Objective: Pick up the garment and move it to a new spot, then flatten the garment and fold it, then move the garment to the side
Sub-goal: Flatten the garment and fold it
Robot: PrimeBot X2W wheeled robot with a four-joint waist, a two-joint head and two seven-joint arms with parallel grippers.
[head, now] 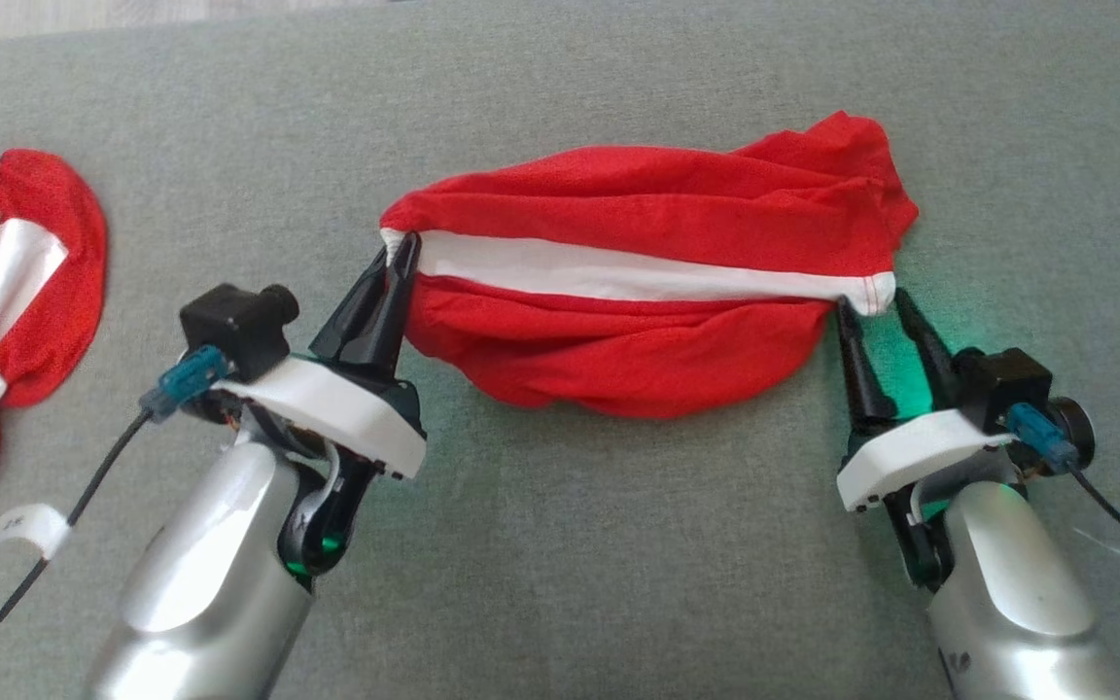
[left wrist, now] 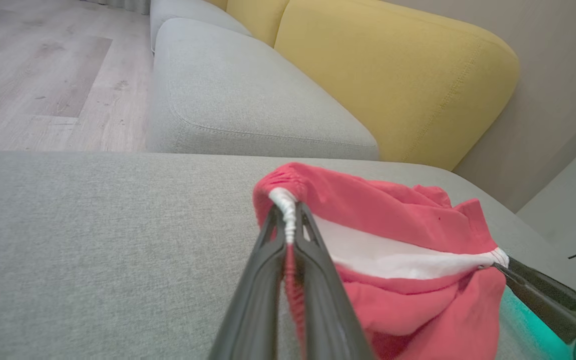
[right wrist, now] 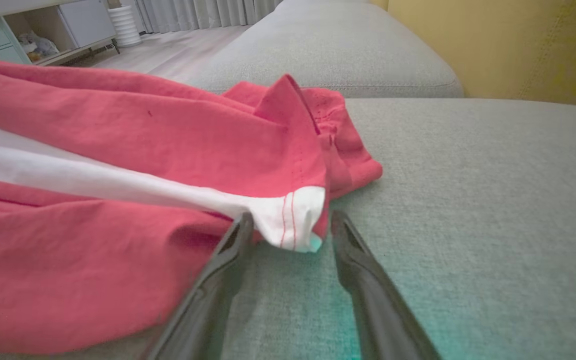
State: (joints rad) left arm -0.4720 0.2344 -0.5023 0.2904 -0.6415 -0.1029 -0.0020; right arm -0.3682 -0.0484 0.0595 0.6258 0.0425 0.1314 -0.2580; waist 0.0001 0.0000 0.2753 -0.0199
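Left hand (head: 402, 251) pinches garment (head: 638, 209); right hand (head: 871, 303) spread astride its corner.
Flattening step, probably: right should close, then both stretch.

You are looking down at a big gray sofa cushion (head: 560, 544). Its soft cloth is lying smooth and flat. A pair of red shorts (head: 638, 224) is lying on it near the middle, all bunched up, with a white stripe running along the side. Another red and white garment (head: 25, 214) is lying crumpled at the left edge, well apart from the shorts.
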